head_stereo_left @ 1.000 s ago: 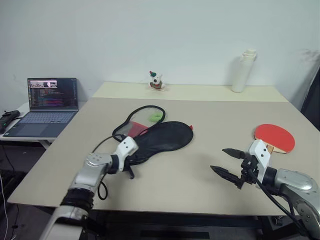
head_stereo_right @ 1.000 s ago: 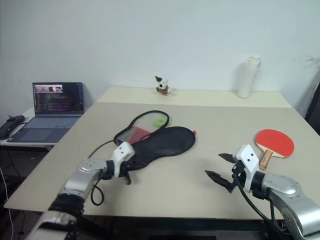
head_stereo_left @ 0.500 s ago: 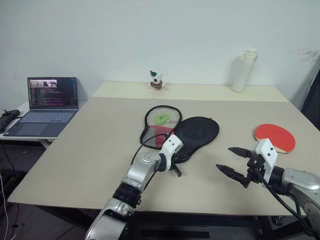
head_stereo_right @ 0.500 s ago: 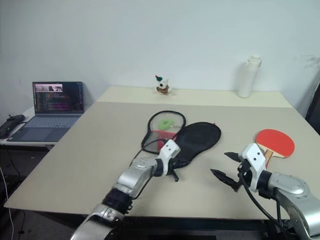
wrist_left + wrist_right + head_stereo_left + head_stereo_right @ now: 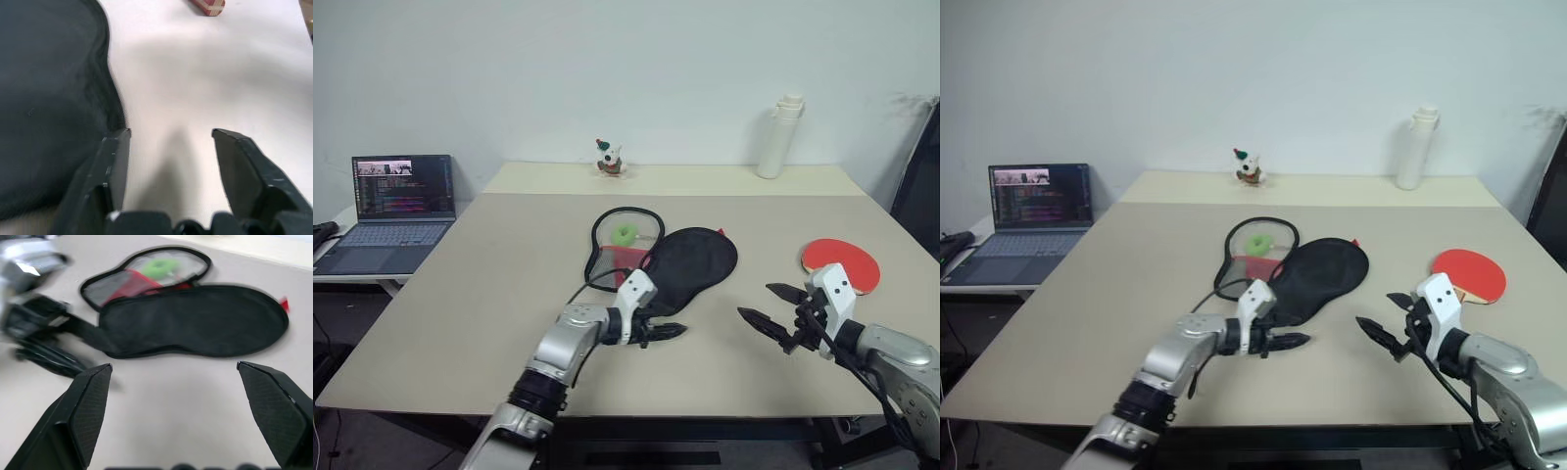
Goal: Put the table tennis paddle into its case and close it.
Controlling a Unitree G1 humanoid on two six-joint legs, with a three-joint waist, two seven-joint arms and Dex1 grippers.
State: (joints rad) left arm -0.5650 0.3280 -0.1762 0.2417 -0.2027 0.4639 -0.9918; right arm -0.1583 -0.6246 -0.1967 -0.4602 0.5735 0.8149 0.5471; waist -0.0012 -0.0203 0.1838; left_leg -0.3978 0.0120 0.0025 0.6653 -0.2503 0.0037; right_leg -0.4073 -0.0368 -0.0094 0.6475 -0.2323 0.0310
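The case point(image 5: 690, 266) lies unzipped on the tabletop point(image 5: 489, 284), its black half spread flat and its mesh half folded back beside it with a green ring point(image 5: 626, 234) on it. The left end effector point(image 5: 668, 332) sits at the case's near edge, fingers parted, holding nothing. The table tennis paddle point(image 5: 840, 262) lies red face up, well right of the case. Near the paddle, the right end effector point(image 5: 771, 307) hovers wide open and empty.

My beige counter point(image 5: 489, 284) runs back to a plain white wall point(image 5: 607, 69). A paler table point(image 5: 685, 178) abuts its far edge. On my left, an open laptop point(image 5: 386, 211) sits on a low side table.
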